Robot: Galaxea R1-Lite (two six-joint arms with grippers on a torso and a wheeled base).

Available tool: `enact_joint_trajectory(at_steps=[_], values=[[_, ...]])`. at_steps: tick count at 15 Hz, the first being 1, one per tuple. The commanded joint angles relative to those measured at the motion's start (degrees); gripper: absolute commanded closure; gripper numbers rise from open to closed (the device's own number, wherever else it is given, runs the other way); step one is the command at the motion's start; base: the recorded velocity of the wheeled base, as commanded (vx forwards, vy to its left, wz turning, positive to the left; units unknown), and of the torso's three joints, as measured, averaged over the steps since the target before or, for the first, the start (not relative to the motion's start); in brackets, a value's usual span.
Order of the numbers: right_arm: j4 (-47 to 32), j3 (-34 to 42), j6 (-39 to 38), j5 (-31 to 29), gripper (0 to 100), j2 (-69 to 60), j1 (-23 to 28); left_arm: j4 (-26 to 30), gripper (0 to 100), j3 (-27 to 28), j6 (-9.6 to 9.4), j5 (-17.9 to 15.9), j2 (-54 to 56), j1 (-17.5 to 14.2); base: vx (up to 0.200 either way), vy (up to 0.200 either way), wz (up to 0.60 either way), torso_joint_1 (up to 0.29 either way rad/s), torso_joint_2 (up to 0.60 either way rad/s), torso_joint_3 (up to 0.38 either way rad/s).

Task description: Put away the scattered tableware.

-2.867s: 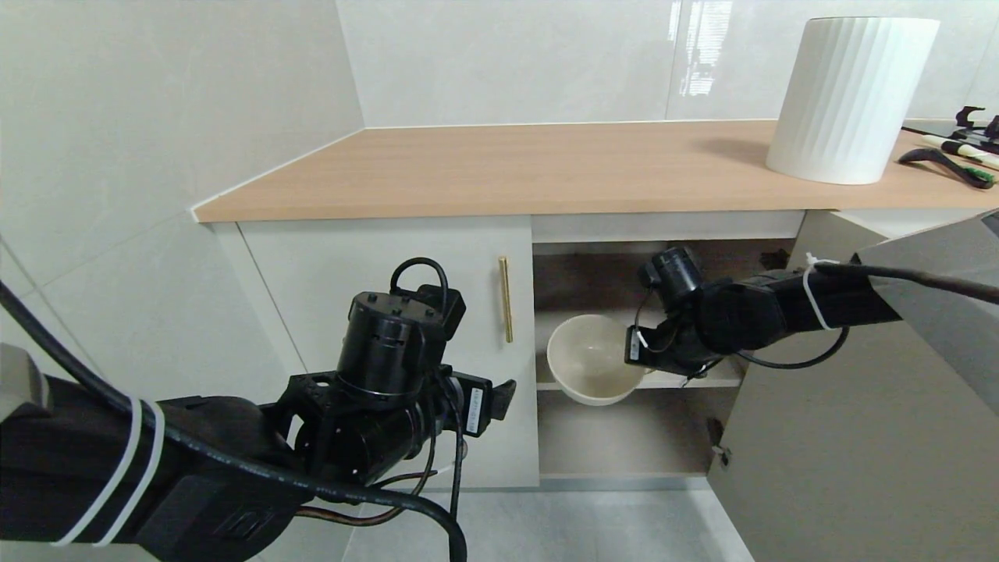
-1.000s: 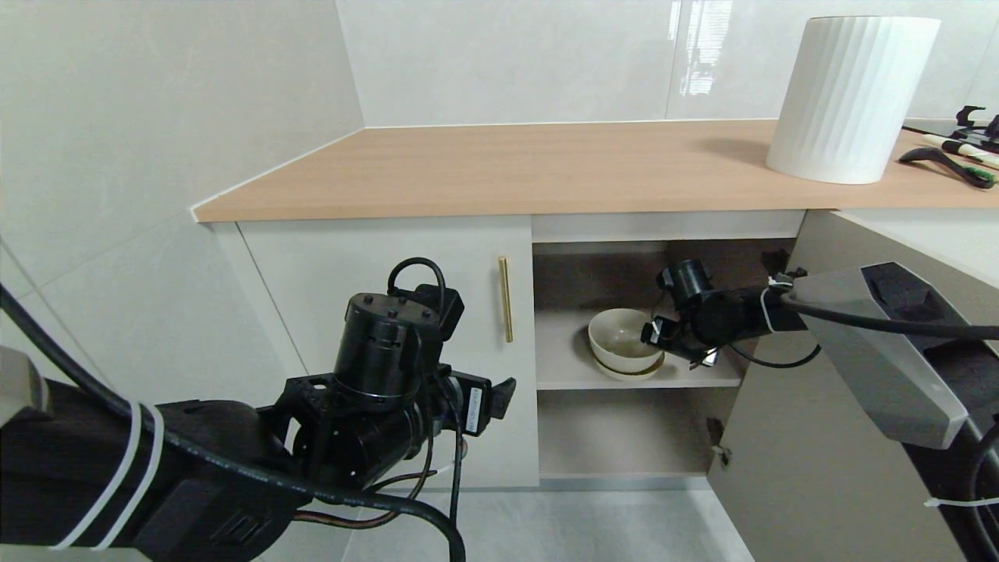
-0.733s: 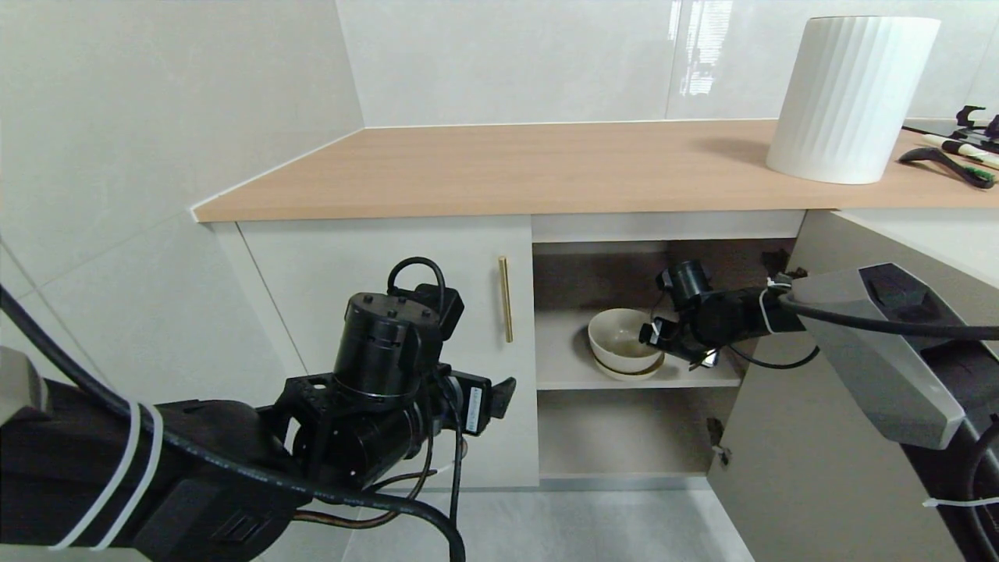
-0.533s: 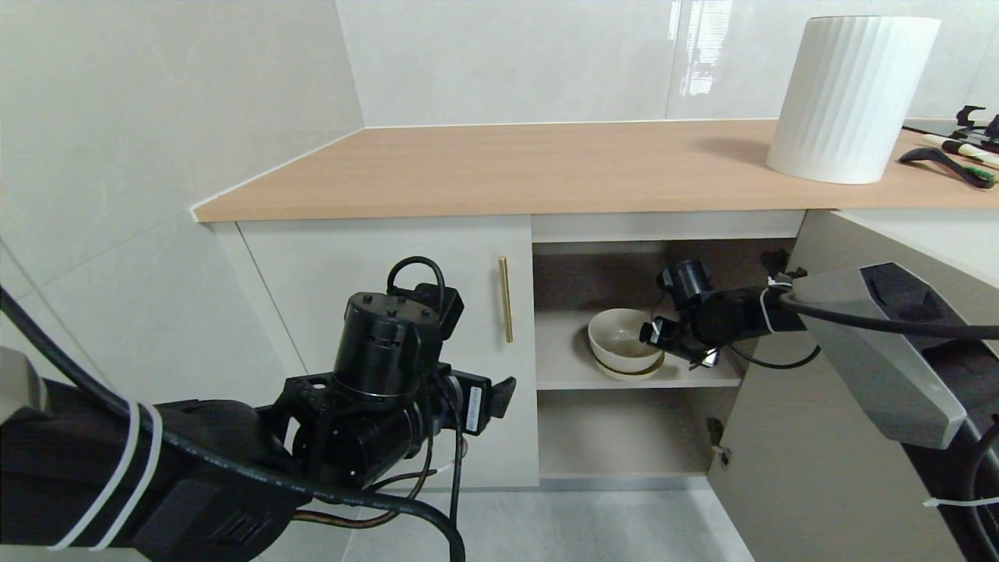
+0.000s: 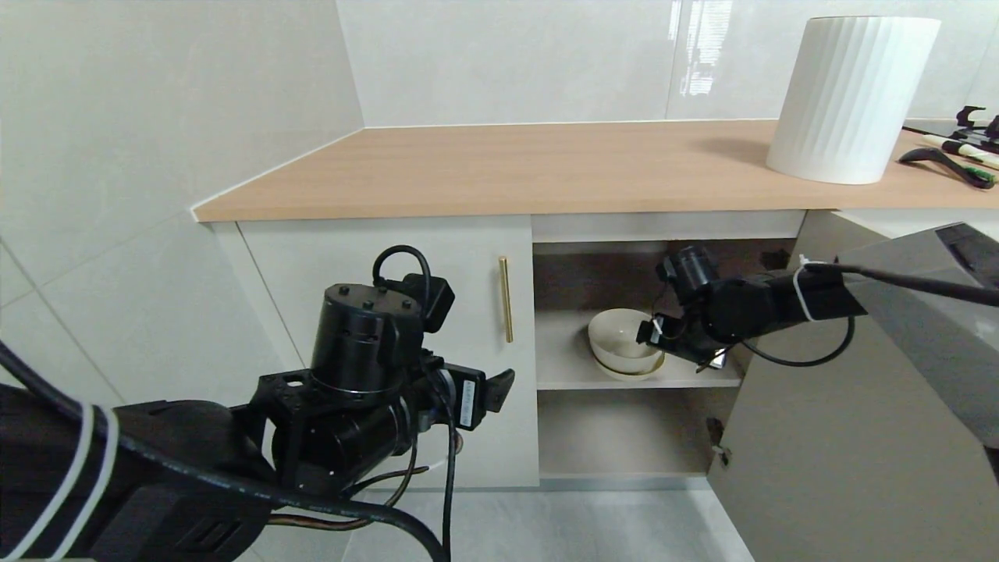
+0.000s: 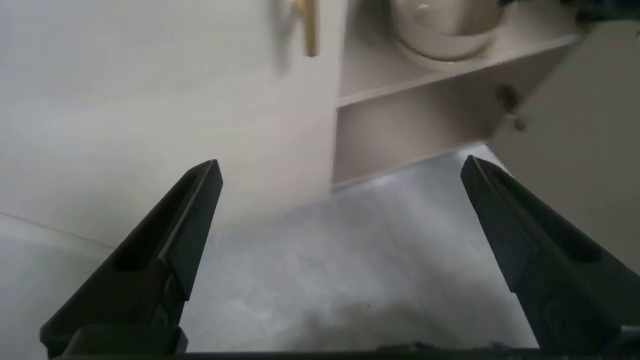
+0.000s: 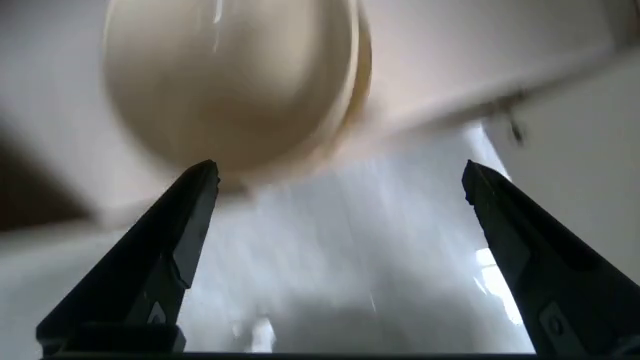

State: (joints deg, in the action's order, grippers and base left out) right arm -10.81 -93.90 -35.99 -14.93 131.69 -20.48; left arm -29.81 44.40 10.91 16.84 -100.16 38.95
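Right claw spread wide and empty inside the open cabinet. On its middle shelf I see the cream bowl stacked on another dish, just to the left of my fingertips, not gripped.

The bowl is finished in plain cream. The dish beneath it is edged in yellow-olive. The shelf under both is coloured pale beige. The worktop is patterned in light wood grain. The cabinet door at left is coloured pale grey-white, and its handle is brass-toned. The container at far right is white, marked with vertical ribbing. The wall tiles are glossy off-white, and the floor is light grey. The left gripper and right gripper are coloured black.
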Motion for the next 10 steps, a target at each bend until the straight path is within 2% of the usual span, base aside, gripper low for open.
enact_joint_trajectory(at_steps=[1, 3, 4, 6, 7, 8, 10], values=[[-0.1, 13.2, 0.8, 3.0, 0, -14.4, -2.9, 0.5, 0, -2.5, 0.16, -3.3, 6.1, -0.2, 0.000, 0.000, 0.00, 0.000, 0.00, 0.000], [-0.1, 24.7, 1.4, 7.8, 0, -23.9, -6.6, 0.5, 0, -8.7, -0.63, -10.4, 12.4, -0.5, 0.000, 0.000, 0.00, 0.000, 0.00, 0.000], [-0.2, 27.2, 1.4, 8.1, 0, -25.9, -7.6, 0.5, 0, -9.7, -1.33, -11.8, 14.0, -0.6, 0.000, 0.000, 0.00, 0.000, 0.00, 0.000], [0.0, 34.1, 4.0, 8.1, 0, -32.6, -10.0, 2.8, 0, -10.9, -1.86, -12.1, 20.6, -1.8, 0.000, 0.000, 0.00, 0.000, 0.00, 0.000], [0.0, 34.8, 4.9, 8.1, 0, -33.3, -10.0, 3.8, 0, -11.1, -1.86, -12.1, 21.4, -1.8, 0.000, 0.000, 0.00, 0.000, 0.00, 0.000], [0.4, 37.8, 6.2, 7.7, 0, -35.4, -10.4, 7.8, 0, -11.6, -1.95, -12.2, 23.5, -1.7, 0.000, 0.000, 0.00, 0.000, 0.00, 0.000], [1.3, 40.0, 6.7, 7.8, 0, -35.0, -10.7, 8.1, 0, -11.6, -1.86, -12.1, 22.8, -1.5, 0.000, 0.000, 0.00, 0.000, 0.00, 0.000]])
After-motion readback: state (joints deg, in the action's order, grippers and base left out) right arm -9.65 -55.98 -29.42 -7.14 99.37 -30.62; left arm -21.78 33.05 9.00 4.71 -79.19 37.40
